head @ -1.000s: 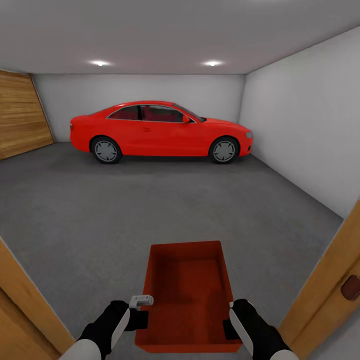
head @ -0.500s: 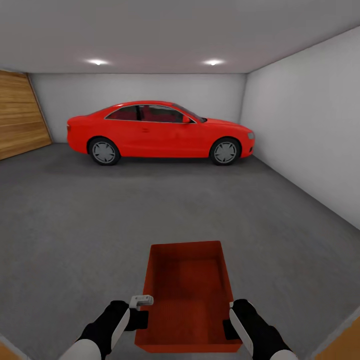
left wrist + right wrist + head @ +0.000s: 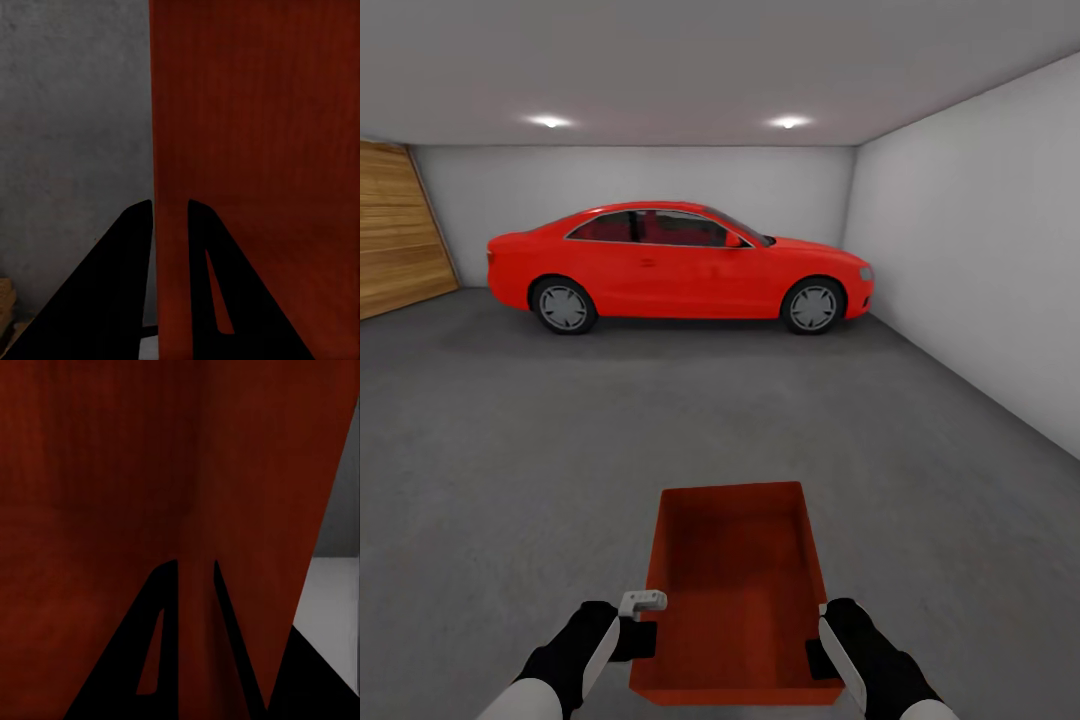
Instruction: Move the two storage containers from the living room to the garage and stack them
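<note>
Door frame gone from view; red car [image 3: 678, 262] parked well ahead; open floor [image 3: 510, 450] between; container [image 3: 735, 590] carried, left gripper [image 3: 171, 225] and right gripper [image 3: 196, 585] each clamped on side wall.

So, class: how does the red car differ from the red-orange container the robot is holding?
The car stands on the grey floor by the far wall; the container is held up between the left gripper and right gripper. The car is closed and glossy; the container is open-topped and empty. Both are red.
</note>
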Available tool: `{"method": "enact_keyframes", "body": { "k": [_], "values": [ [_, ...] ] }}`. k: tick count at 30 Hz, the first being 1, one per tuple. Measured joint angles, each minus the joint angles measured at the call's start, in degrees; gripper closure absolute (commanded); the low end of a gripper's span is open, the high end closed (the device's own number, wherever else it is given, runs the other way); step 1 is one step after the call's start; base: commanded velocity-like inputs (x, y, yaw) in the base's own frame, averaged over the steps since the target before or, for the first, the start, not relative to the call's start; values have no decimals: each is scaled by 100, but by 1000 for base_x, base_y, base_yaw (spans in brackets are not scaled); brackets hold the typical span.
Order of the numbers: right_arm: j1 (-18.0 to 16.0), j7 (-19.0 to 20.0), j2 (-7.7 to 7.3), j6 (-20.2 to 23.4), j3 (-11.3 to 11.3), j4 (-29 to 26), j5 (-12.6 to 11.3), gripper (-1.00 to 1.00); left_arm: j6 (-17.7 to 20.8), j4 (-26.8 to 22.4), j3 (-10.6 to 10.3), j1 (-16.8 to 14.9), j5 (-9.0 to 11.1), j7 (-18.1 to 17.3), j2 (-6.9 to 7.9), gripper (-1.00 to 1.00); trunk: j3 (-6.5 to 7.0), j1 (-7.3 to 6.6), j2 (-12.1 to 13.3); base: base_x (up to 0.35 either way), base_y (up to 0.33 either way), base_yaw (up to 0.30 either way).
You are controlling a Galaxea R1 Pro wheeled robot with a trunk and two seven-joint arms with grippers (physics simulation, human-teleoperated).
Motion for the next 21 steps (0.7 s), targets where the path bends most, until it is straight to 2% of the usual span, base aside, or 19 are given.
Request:
{"method": "enact_keyframes", "body": {
  "k": [21],
  "values": [
    [-1,0,-1,1,1,1,-1,100,0,1,-1,0,4,2,0,100,0,0,0,332,0,0]
  ]
}}
